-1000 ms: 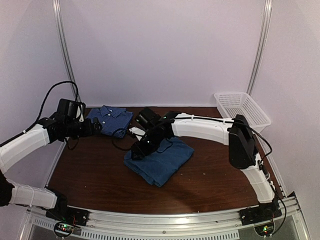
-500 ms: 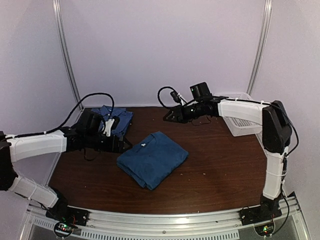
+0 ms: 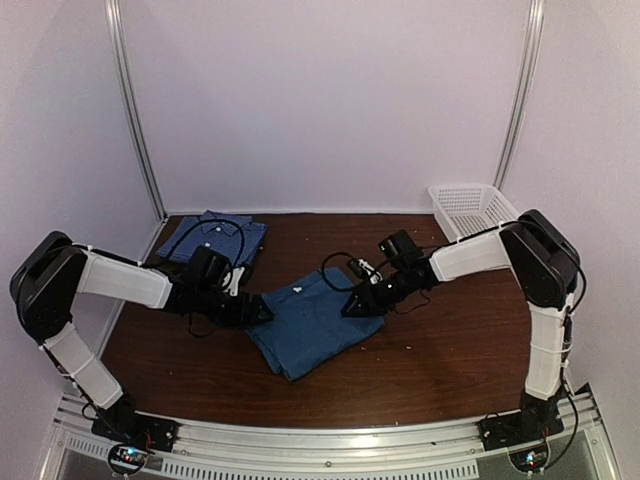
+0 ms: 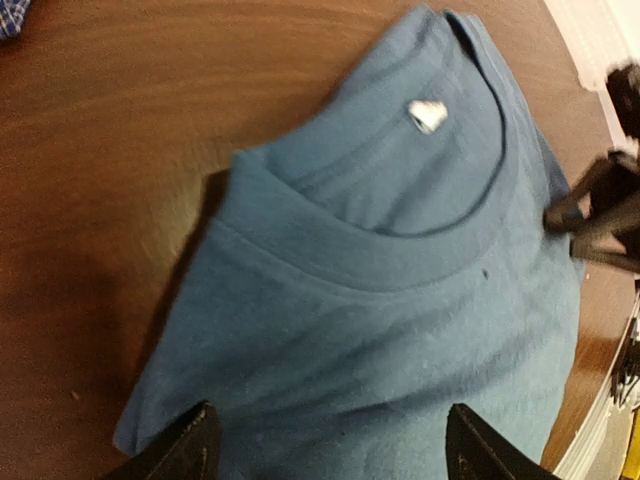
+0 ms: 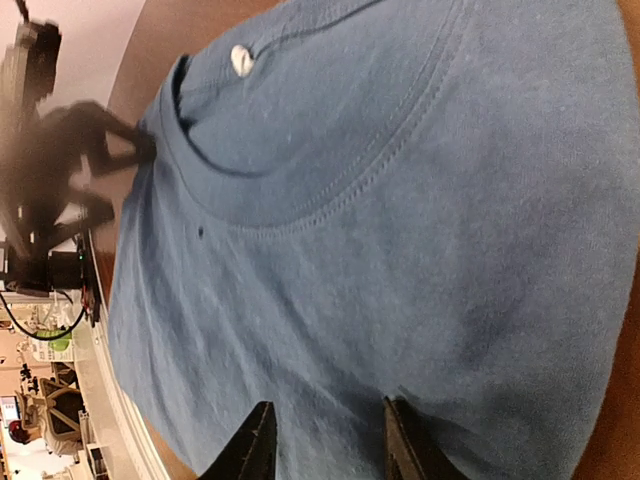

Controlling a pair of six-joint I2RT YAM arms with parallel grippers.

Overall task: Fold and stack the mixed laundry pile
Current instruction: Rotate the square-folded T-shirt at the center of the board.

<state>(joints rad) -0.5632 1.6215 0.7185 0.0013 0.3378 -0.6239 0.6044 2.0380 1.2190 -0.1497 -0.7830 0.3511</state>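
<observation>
now i've both arms down flanking the folded teal-blue cloth t-shirt (image 3: 310, 325) mid-frame: left gripper (image 4: 325, 445) wide, right gripper (image 5: 330, 438) half-open, nothing held; stacking likely next.

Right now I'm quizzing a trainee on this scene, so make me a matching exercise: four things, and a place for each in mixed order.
Things:
1. checked shirt
2. t-shirt
3. basket
4. left gripper

Places:
A. far right corner of the table
B. middle of the table
C. far left corner of the table
D. at the t-shirt's left edge

Pairs: 1-C, 2-B, 3-A, 4-D
</observation>
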